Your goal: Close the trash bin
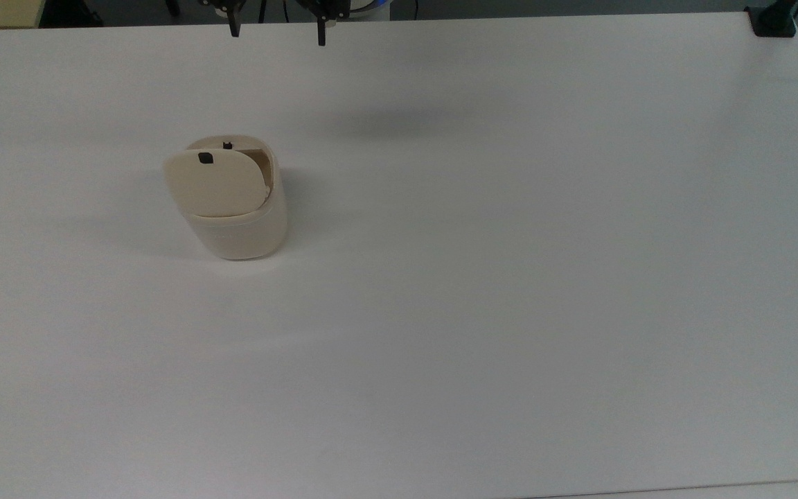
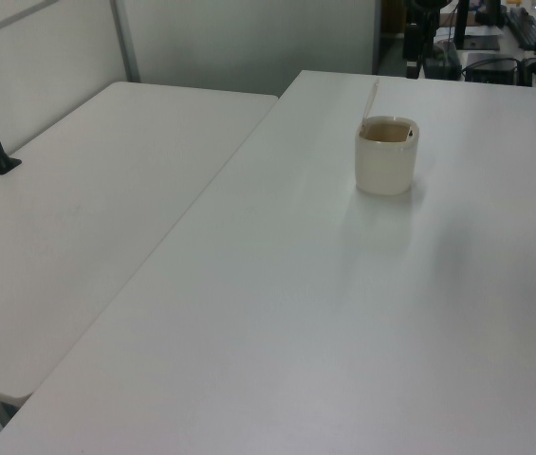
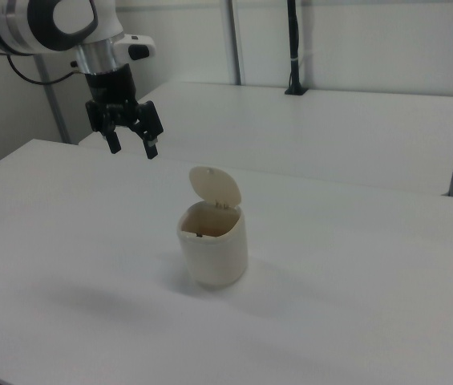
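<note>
The bin (image 1: 238,211) stands on the white table (image 1: 510,277), in the upper left part of the top view and right of centre near the top of the left view (image 2: 387,156). In the right view it sits near the middle of the frame (image 3: 213,245). Its lid (image 3: 216,188) is up, standing nearly upright on its hinge, so the mouth is open; in the top view the lid (image 1: 215,184) shows its face with a small black mark near its upper edge.

The gripper (image 3: 131,143) hangs in the air in the upper left of the right view, well apart from the bin and higher than the lid. Its two fingers are spread wide with nothing between them. In the top view the fingertips show at the top edge of the frame (image 1: 277,31).

The closing has not begun; this looks like the approach step. The next move likely calls for bringing the gripper over to the raised lid, getting behind its upright face, and pushing it forward and down onto the rim. The bin is light, so a sideways shove could slide or tip it.
</note>
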